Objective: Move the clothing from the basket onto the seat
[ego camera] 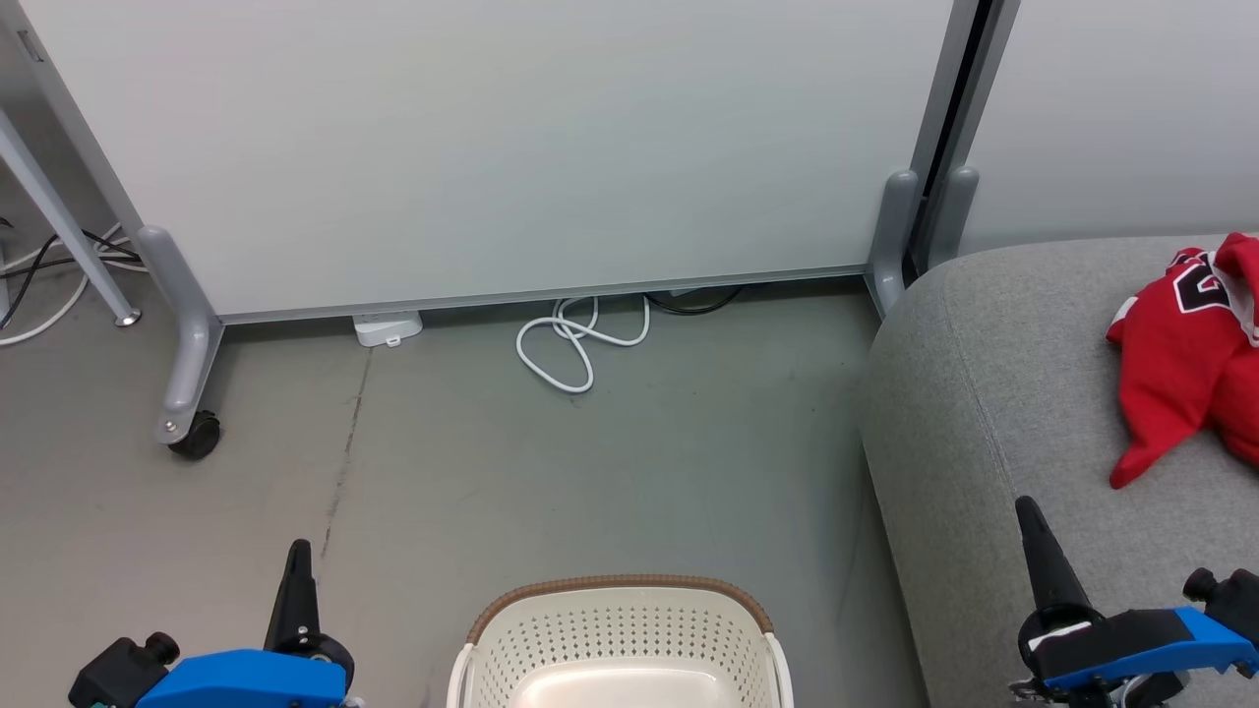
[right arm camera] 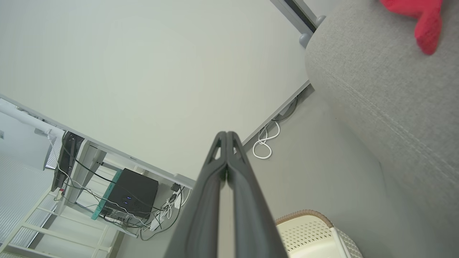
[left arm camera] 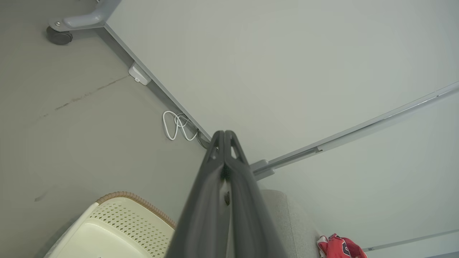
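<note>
Clothing (ego camera: 1185, 364) is lying in a red heap on the seat (ego camera: 984, 393), and the basket (ego camera: 620, 629) is standing on the floor (ego camera: 590, 472) near it with the visible part of its inside looking bare, so the moving step seems to be ending. Both the left gripper (ego camera: 298, 556) and the right gripper (ego camera: 1030, 516) are hanging either side of the basket, fingers pressed together and holding nothing; next is probably checking the basket's hidden part for a leftover garment

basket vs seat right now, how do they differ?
The basket is cream perforated plastic; the seat is grey fabric. The seat is far bigger than the basket. The red clothing lies on the seat; the basket's visible bottom is bare. Both stand on the floor.
</note>
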